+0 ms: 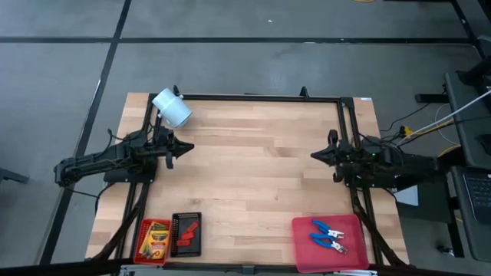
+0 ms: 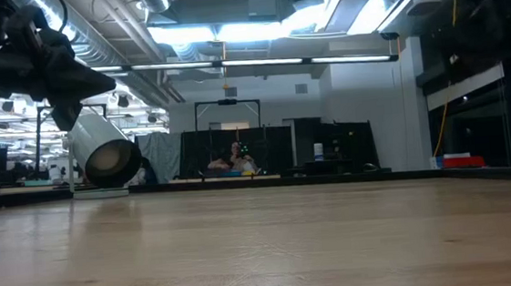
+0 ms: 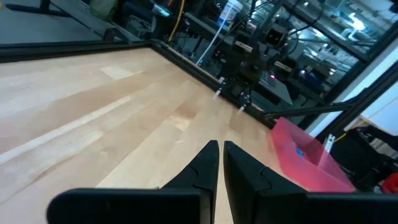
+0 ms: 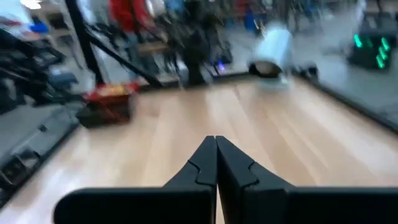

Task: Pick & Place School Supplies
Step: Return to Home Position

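Two yellow-and-green crayon boxes [image 1: 154, 238] lie in a small red tray at the table's near left corner. Red pieces [image 1: 189, 229] lie in the black tray beside it. Two blue-handled pliers [image 1: 328, 235] rest on the pink-red tray [image 1: 303, 244] at the near right, which also shows in the left wrist view [image 3: 297, 155]. My left gripper [image 1: 188, 147] hovers shut at the table's left side, pointing right [image 3: 220, 149]. My right gripper [image 1: 314, 156] hovers shut at the right side, pointing left [image 4: 215, 143]. Neither touches anything.
A pale blue-white cylinder [image 1: 172, 108] sits tilted on a stand at the far left corner, seen too in the low view [image 2: 104, 152]. A black frame runs along the table's far and side edges. Bare wood [image 1: 253, 165] spreads between the two grippers.
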You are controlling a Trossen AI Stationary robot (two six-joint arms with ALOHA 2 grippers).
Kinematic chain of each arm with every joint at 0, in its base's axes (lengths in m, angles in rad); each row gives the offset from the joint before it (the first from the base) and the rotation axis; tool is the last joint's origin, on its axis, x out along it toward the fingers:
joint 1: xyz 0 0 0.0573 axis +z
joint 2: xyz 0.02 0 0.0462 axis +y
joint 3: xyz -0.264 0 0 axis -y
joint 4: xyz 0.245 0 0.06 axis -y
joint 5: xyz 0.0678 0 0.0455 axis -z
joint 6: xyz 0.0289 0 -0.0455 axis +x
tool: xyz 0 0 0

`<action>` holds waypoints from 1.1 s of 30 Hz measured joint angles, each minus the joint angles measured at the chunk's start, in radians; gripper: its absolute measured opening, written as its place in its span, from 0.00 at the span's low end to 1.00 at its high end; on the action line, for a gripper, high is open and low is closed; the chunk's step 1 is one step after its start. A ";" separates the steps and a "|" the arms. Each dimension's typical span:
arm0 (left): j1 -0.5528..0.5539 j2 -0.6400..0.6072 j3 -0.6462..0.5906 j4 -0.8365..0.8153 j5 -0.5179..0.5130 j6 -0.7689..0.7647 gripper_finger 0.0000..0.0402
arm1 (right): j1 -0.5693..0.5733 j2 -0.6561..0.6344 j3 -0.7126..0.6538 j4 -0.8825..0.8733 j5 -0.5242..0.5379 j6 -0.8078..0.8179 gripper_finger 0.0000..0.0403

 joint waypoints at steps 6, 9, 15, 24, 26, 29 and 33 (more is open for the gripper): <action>0.000 0.001 0.000 -0.006 -0.007 0.000 0.05 | 0.204 -0.008 -0.011 -0.089 0.188 -0.012 0.00; 0.000 0.001 0.000 -0.006 -0.007 0.000 0.05 | 0.298 -0.007 -0.011 -0.107 0.254 -0.055 0.00; 0.000 0.002 0.000 -0.005 -0.008 0.000 0.05 | 0.392 -0.007 -0.011 -0.096 0.335 -0.099 0.00; 0.000 0.002 0.000 -0.005 -0.009 0.000 0.05 | 0.407 -0.007 -0.011 -0.034 0.178 -0.167 0.00; 0.000 0.002 0.000 -0.006 -0.009 0.000 0.05 | 0.406 -0.007 -0.011 -0.015 0.154 -0.192 0.00; 0.000 0.002 0.000 -0.005 -0.009 0.000 0.05 | 0.401 -0.007 -0.011 0.039 0.133 -0.210 0.00; 0.000 0.002 0.000 -0.005 -0.009 0.000 0.05 | 0.399 -0.007 -0.066 0.243 0.065 -0.192 0.00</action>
